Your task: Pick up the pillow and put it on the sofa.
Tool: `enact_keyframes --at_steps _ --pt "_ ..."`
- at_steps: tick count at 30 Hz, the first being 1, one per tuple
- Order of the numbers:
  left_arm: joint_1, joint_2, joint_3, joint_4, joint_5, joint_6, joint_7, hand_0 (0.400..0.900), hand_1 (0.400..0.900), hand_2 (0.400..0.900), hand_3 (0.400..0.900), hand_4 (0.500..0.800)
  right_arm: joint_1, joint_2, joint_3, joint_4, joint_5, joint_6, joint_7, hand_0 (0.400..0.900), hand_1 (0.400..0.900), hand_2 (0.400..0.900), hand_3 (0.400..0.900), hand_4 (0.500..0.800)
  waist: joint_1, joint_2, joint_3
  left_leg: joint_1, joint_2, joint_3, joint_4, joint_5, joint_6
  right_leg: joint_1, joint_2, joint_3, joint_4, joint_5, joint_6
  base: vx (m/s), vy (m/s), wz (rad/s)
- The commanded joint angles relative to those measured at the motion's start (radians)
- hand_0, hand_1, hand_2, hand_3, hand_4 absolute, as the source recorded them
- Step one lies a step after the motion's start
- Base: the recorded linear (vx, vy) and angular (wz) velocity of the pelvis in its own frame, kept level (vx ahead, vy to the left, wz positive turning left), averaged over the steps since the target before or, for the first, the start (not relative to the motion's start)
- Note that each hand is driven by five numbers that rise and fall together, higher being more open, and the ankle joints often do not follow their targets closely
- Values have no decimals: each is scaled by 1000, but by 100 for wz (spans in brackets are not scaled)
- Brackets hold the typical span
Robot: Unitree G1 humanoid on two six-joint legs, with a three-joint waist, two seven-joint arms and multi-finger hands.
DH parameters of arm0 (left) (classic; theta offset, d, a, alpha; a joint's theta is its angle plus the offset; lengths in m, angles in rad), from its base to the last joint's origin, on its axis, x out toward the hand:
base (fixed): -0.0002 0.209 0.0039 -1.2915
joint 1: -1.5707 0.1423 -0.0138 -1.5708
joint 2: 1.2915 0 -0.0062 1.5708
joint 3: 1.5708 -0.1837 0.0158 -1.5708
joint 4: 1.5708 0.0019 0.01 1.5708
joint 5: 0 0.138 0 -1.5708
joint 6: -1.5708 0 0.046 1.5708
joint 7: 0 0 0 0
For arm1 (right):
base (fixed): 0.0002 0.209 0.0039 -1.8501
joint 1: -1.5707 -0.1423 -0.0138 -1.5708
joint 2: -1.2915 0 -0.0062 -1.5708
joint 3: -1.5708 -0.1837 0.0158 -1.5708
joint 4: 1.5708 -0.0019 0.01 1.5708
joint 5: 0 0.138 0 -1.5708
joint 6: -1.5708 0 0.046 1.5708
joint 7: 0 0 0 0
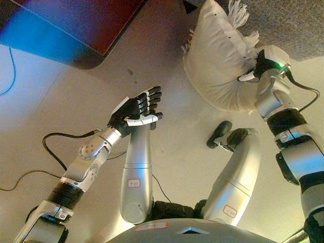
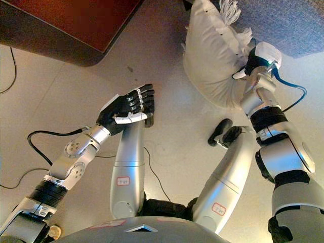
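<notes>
Pillow (image 1: 220, 61), white and fringed, sits far right against the grey sofa (image 1: 288, 25) edge. Right hand (image 1: 253, 68) pressed into its right side; finger state cannot be told. Left hand (image 1: 139, 109) spread, well apart.

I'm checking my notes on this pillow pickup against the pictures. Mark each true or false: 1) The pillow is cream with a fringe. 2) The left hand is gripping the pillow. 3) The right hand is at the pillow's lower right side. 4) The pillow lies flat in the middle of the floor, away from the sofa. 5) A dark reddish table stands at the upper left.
1) True: the pillow is cream with a tasselled fringe.
2) False: the left hand is held apart from it, fingers relaxed, holding nothing.
3) True: the right hand is pressed into that side; its fingers are hidden.
4) False: it is at the grey sofa.
5) True: the table is there.
</notes>
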Motion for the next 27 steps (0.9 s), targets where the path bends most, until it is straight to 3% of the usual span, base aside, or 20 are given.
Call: enact_keyframes --at_steps 1,5,9,12,14,20,27 --pt "12 -69 -37 -79 -30 -53 14 900 900 900 900 800 -42 -57 -62 -16 13 -44 -158 400 400 400 400 500 4 49 1 90 49 -67 15 -69 41 52 4 27 -77 70 -17 0 0 0" --pt "19 -79 -25 -67 -26 -75 49 900 900 900 900 800 -27 -56 -100 -54 50 -112 -229 400 400 400 400 500 2 47 1 127 53 -57 -45 -55 35 88 10 16 -129 86 -17 -26 15 -3" --pt "34 -96 10 -34 -51 -103 126 900 900 900 900 800 16 -62 -160 -154 73 -184 -295 400 400 400 400 500 -6 36 1 217 69 -38 -171 -22 25 175 25 -5 -227 116 -11 -40 11 -8" --pt "35 -113 36 -10 -32 -114 205 900 900 900 900 800 72 -59 -201 -262 47 -214 -317 400 400 400 400 500 -15 23 1 312 82 -22 -314 27 12 276 35 -30 -347 147 -5 -8 -14 -1" --pt "28 -122 54 8 -7 -117 239 900 900 900 900 800 128 -54 -240 -362 40 -243 -339 400 400 400 400 500 -23 2 1 388 83 -7 -459 110 8 357 35 -65 -479 213 -6 -76 -31 2" --pt "53 -145 94 28 36 -102 262 900 900 900 900 800 364 -12 -331 -620 20 -334 -389 400 400 400 400 500 -50 -59 -70 669 94 79 -807 228 -7 638 51 -168 -834 319 44 50 -1 -1" --pt "27 -186 108 67 54 -93 316 900 900 900 900 800 510 -20 -406 -787 9 -426 -394 400 400 400 400 500 -87 -75 -173 899 65 153 -1033 272 -5 862 90 -213 -1046 372 77 10 117 -12"
